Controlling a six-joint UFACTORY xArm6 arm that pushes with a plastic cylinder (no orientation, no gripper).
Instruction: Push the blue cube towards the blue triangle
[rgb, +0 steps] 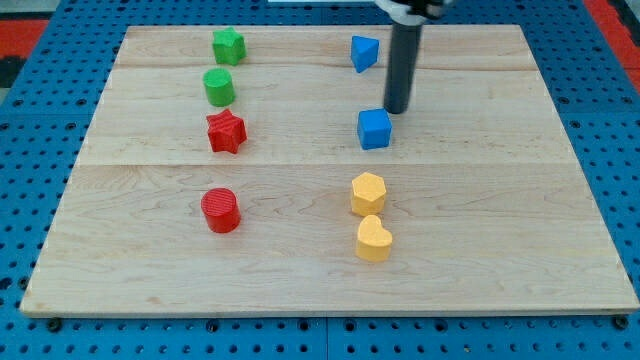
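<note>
The blue cube (374, 129) sits on the wooden board right of centre. The blue triangle (364, 52) lies above it near the view's top edge of the board. My tip (396, 110) is the lower end of a dark rod that comes down from the view's top. It stands just above and to the right of the blue cube, very close to its upper right corner, and below and to the right of the blue triangle.
A green star (228, 46), a green cylinder (219, 87), a red star (226, 131) and a red cylinder (220, 210) form a column on the left. A yellow hexagon (368, 193) and a yellow heart (373, 240) lie below the blue cube. The board (500, 200) rests on a blue pegboard.
</note>
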